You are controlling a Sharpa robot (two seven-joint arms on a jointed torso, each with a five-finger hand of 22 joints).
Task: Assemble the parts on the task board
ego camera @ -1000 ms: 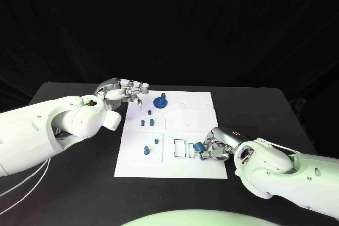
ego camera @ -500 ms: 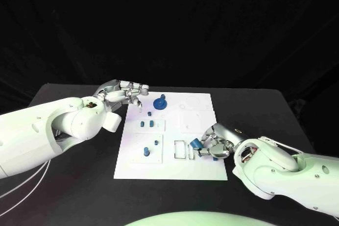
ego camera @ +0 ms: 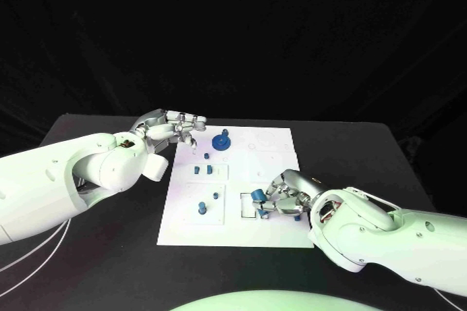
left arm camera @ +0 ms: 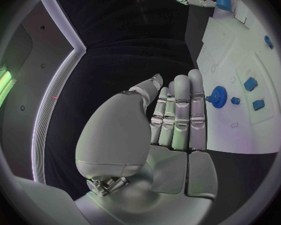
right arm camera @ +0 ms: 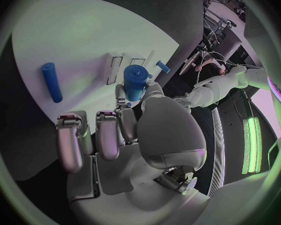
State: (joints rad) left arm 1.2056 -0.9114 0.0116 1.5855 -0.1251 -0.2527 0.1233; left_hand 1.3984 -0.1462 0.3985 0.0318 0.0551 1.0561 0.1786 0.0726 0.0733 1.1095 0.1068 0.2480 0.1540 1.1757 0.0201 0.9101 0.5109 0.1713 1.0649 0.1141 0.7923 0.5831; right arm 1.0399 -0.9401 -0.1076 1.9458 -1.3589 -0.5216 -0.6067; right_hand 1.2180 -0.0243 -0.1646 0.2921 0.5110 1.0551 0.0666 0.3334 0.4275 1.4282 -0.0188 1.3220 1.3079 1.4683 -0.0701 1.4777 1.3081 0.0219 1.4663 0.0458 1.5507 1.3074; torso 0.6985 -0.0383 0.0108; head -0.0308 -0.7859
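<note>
Fingers of your left hand (ego camera: 173, 127) are lying close together and nearly straight, holding nothing, as the hand is hovering over the far left corner of the task board (ego camera: 277, 235), just beside the blue gear-like part (ego camera: 222, 143) standing near the far edge. Moving rightward across the board, two small blue pieces (ego camera: 202, 168) are sitting left of the middle and a short blue peg (ego camera: 202, 206) is standing nearer the front left corner. Over the slots just right of the middle, toward the front, your right hand (ego camera: 283, 198) is pinching a small blue cylinder part (right arm camera: 135, 82) between thumb and fingertips while the remaining fingers are curling loosely. You are probably dealing with a light, rigid, smooth plastic piece, so it may be slipping or twisting if the pinch is slack; gripping its sides near the middle and leaving the lower end free should be helping you seat it.
</note>
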